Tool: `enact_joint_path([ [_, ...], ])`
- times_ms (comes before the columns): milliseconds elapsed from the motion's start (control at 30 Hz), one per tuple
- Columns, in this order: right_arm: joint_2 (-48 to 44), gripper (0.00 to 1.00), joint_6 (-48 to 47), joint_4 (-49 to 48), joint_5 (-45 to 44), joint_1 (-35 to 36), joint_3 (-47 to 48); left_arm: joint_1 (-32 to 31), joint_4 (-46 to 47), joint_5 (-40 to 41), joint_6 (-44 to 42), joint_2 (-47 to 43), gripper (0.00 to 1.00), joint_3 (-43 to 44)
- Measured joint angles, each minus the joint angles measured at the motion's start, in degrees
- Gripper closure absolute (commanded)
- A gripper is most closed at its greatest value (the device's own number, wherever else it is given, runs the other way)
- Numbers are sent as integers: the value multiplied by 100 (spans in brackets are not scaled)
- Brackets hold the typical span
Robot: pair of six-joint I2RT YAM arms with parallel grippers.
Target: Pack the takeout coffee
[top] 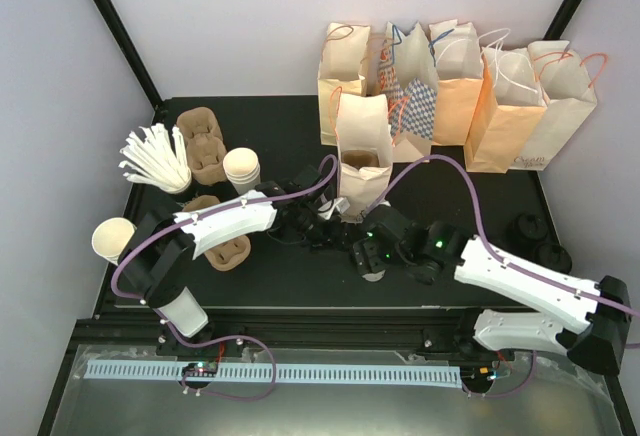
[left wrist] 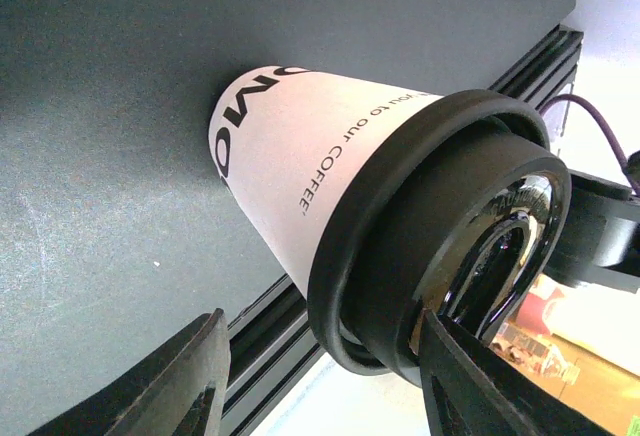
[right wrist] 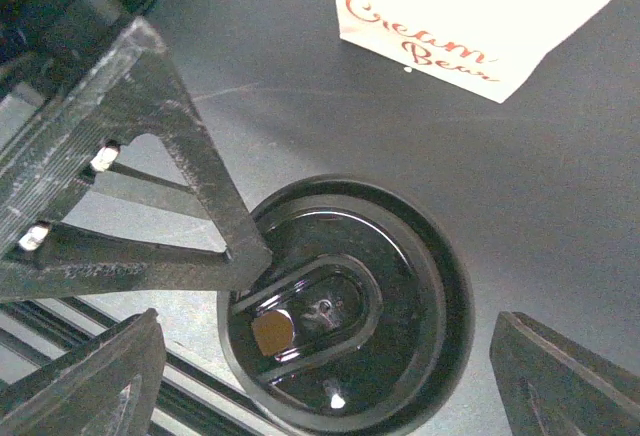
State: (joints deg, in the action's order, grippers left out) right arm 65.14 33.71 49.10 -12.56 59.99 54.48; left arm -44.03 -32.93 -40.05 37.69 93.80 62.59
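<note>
The takeout coffee (left wrist: 300, 156) stands upright on the black table (top: 270, 121), just on the near side of the small open paper bag (top: 362, 146) with red script lettering. Its black lid (right wrist: 400, 286) is on. The left gripper (left wrist: 322, 331) reaches in from the bag's left at lid height with its jaws half spread. One finger (left wrist: 460, 386) lies against the lid's rim and the other (left wrist: 190, 386) stands clear of the cup, so nothing is pinched. The right gripper (right wrist: 325, 316) hangs directly over the lid, pointing down. Its jaws are spread wide, with a finger well off to each side, touching nothing. Behind the bag stands a row of larger paper bags (top: 470, 86). Well to the bag's left are a stack of cream paper cups (top: 241, 168), brown pulp carriers (top: 203, 141) and a bundle of white sticks (top: 155, 161).
</note>
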Motion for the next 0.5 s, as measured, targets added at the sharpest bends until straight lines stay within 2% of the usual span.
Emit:
enact_joint_path([
  [133, -387, 14, 122, 13, 407, -376, -94, 0, 31, -15, 101, 0, 45, 48],
  [367, -992, 18, 221, -48, 1665, -1567, -640, 0, 304, -264, 339, 0, 45, 109],
  [500, -1196, 23, 256, -109, 2367, -2256, -879, 0, 450, -428, 459, -2, 50, 109],
])
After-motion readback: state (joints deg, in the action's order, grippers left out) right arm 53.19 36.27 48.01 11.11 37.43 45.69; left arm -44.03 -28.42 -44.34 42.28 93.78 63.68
